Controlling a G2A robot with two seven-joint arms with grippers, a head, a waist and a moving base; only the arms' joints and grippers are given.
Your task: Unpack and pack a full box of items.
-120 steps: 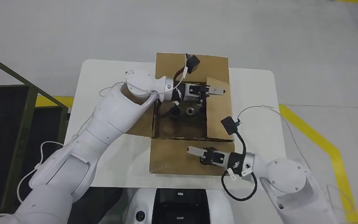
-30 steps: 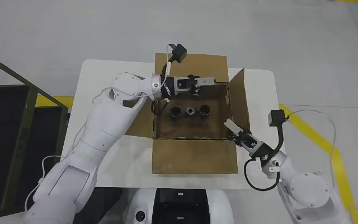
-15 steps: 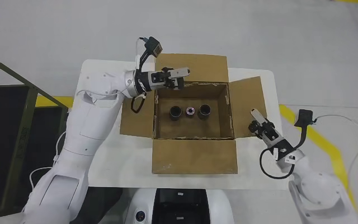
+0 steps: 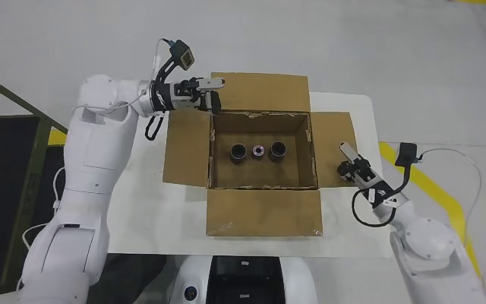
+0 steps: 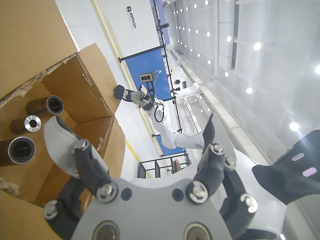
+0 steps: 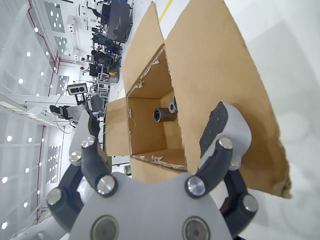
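Note:
An open cardboard box sits mid-table with all flaps folded outward. Inside stand three short metal cylinders: a dark one, a small silvery one and another dark one. They lie in a row in the left wrist view, and one is plain in the right wrist view. My left gripper hovers open at the box's far left corner, holding nothing. Just above the right flap, my right gripper is open and empty.
The white table has bare strips left and right of the box flaps. A dark rack stands off the table's left side. Yellow floor tape runs at the right.
Both arms have drawn back from the box opening. The left gripper swung outward to the far left corner, and the right flap, raised a second ago, now lies flat with the right gripper over it.

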